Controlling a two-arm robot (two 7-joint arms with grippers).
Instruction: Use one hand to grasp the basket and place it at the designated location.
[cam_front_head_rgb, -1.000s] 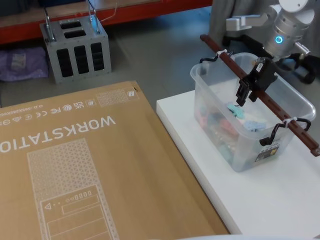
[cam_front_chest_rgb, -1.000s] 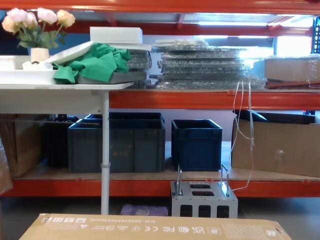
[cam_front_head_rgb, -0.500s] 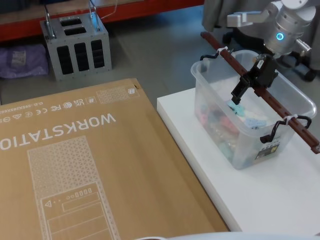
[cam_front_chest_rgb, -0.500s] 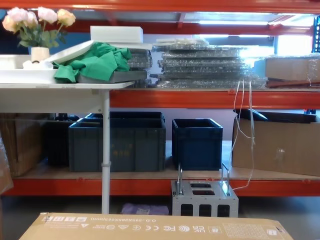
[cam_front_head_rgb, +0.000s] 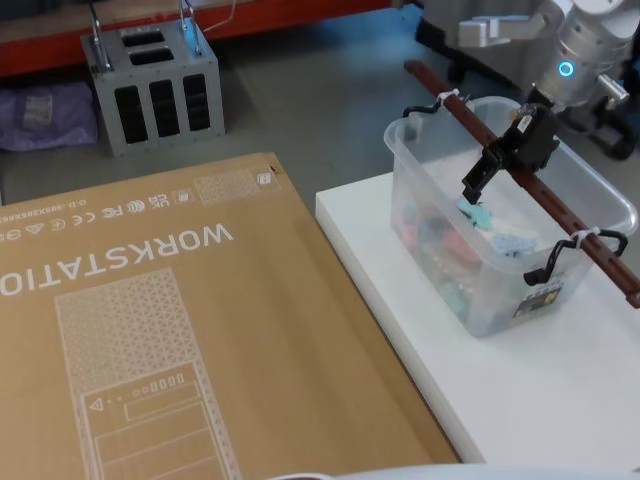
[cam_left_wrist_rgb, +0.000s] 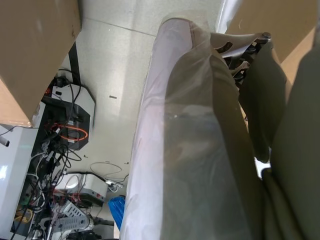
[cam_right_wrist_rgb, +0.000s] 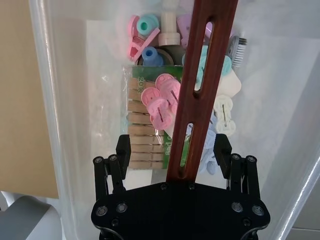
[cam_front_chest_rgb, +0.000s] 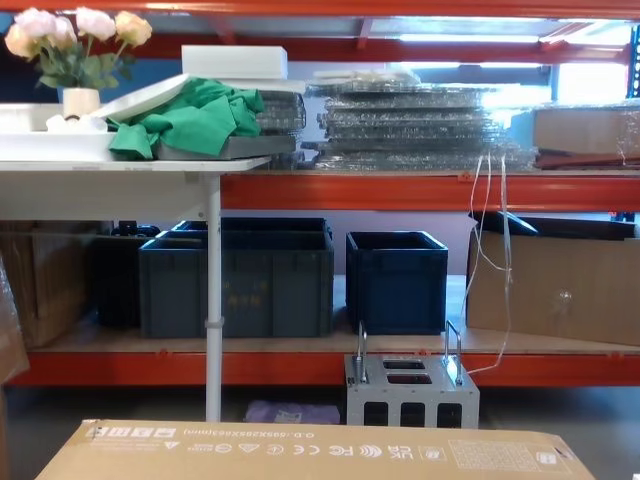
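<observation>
Basket (cam_front_head_rgb: 470, 290): clothes pegs (cam_right_wrist_rgb: 160, 102) inside | right gripper (cam_right_wrist_rgb: 172, 152): jaws spread astride handle (cam_right_wrist_rgb: 200, 85)

- The head view is bright and even. The white table (cam_front_head_rgb: 560, 400) looks a little washed out.
- The basket (cam_front_head_rgb: 505, 245) throws only a soft, faint shadow.
- In the chest view, strong light glares at the top right, behind the shelves (cam_front_chest_rgb: 420, 190). Under the shelves it is darker.
- The left wrist view is dim and blurry up close, with a shiny plastic sheet (cam_left_wrist_rgb: 180, 150).
- The right wrist view is sharp and bright.
</observation>
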